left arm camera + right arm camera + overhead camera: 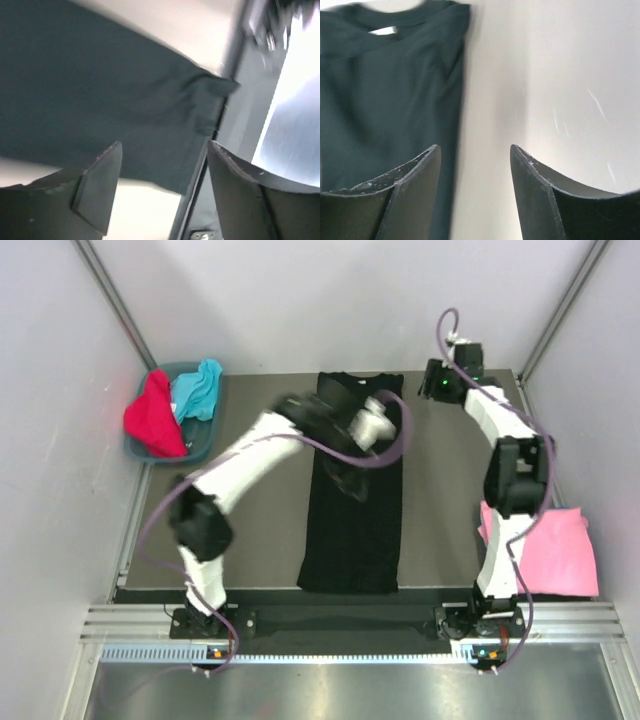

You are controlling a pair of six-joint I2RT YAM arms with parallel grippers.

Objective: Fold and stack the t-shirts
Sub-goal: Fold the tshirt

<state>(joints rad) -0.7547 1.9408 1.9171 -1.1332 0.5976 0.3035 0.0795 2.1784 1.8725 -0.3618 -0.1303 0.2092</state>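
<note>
The black t-shirt point(352, 530) lies in a long strip on the tabletop point(250, 530). The left fingers point(100, 185) are apart, seemingly above its upper half. The right fingers point(415, 190) are apart, beside its collar.

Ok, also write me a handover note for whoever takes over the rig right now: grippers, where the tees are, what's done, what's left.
Left gripper: open, empty, over the black tee.
Right gripper: open, empty, just right of its collar end.
Black tee: flat mid-table, sides folded in, a long narrow strip, collar at the far end.
Pink tee: folded, near right.
Red tee and turquoise tee: bunched in the basket, far left.
Done: pink folded; black folded lengthwise.
To do: fold black crosswise, stack it, then red and turquoise.
</note>
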